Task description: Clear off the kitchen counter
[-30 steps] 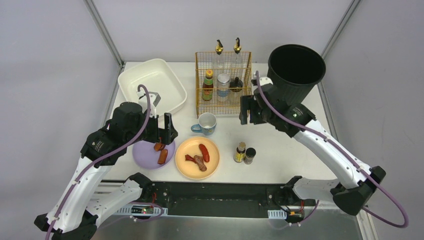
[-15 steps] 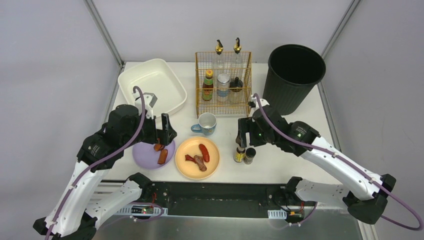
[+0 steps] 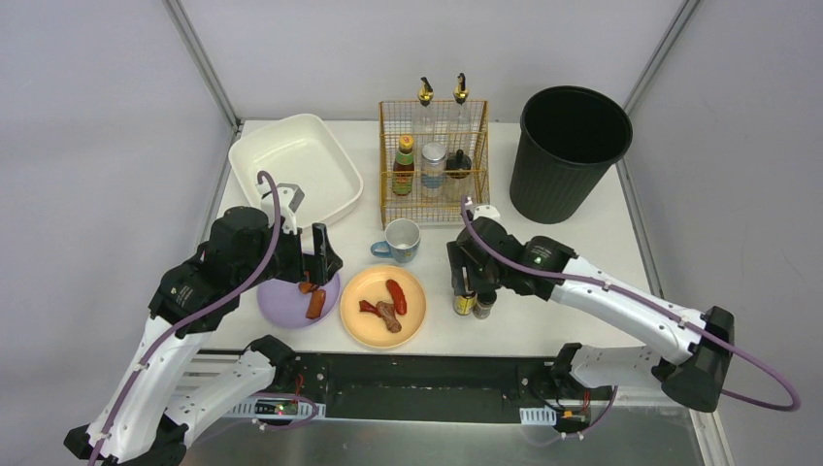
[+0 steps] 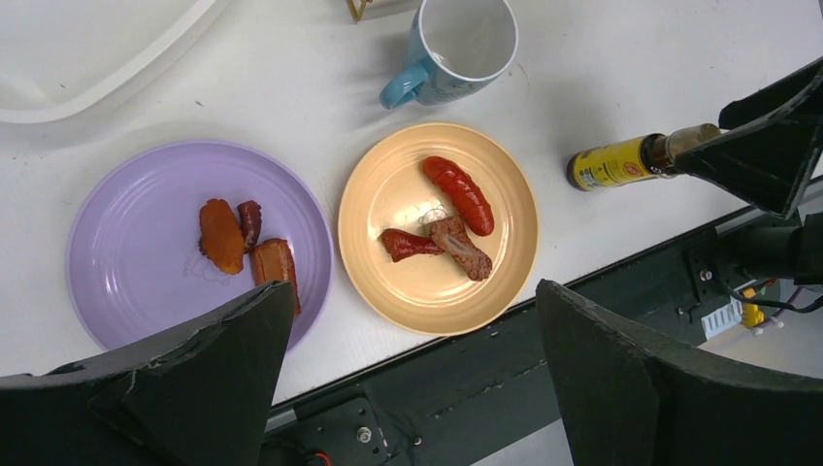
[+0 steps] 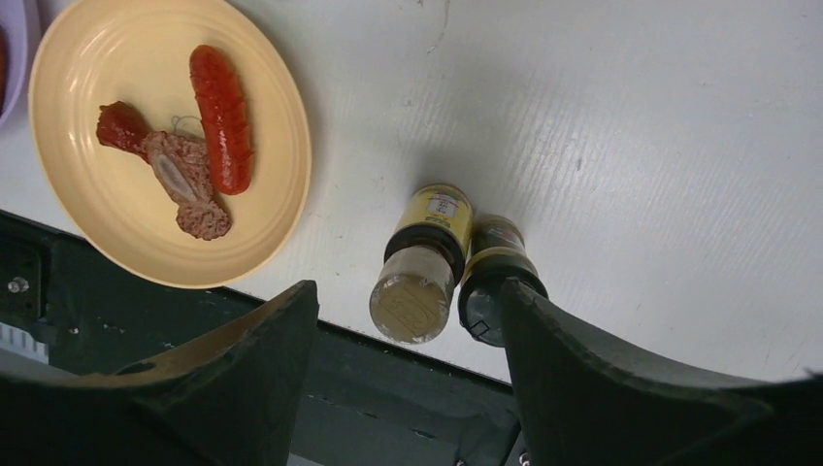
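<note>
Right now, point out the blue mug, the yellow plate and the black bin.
blue mug (image 3: 404,236): top external, white inside.
yellow plate (image 3: 366,286): top external, bare upper-left part.
black bin (image 3: 553,194): top external, outer wall.

Right gripper (image 3: 467,282), a second ago raised beside the black bin (image 3: 568,146), has swung down and leftward. It now hangs, jaws apart, over the yellow-labelled bottle (image 3: 466,301) and dark-capped bottle (image 3: 484,304). Left gripper (image 3: 311,266) has edged slightly lower over the purple plate (image 3: 277,304).

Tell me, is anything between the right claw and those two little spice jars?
No. The open right gripper hangs over the yellow-labelled, pale-capped jar and the dark-capped jar beside it; nothing visible lies between.
</note>
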Controlling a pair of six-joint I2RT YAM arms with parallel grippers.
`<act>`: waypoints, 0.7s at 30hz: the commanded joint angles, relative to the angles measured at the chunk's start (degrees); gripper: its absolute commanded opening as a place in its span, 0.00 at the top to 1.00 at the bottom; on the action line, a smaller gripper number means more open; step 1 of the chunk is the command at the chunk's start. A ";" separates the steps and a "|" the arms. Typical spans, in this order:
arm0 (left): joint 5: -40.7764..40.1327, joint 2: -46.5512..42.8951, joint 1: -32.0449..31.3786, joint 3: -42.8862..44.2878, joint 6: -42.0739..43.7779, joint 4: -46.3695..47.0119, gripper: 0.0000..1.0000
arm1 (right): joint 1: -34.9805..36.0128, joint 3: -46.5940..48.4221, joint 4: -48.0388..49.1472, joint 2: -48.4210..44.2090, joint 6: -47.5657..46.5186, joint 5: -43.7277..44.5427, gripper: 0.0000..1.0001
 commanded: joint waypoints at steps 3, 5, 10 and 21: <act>-1.02 -0.38 -0.06 -0.14 -0.65 -0.42 0.00 | 2.10 2.27 -0.79 3.24 1.07 4.38 0.33; -0.99 -0.23 -0.06 -0.17 -0.55 -0.41 0.00 | 2.51 2.84 -1.43 4.15 1.02 5.18 0.35; -1.10 0.15 -0.06 -0.22 -0.29 -0.44 0.00 | 3.62 3.92 -3.16 6.00 0.80 6.75 0.43; -0.95 0.49 -0.07 0.11 0.08 -0.45 0.00 | 4.00 5.48 -4.98 8.66 0.90 8.36 0.67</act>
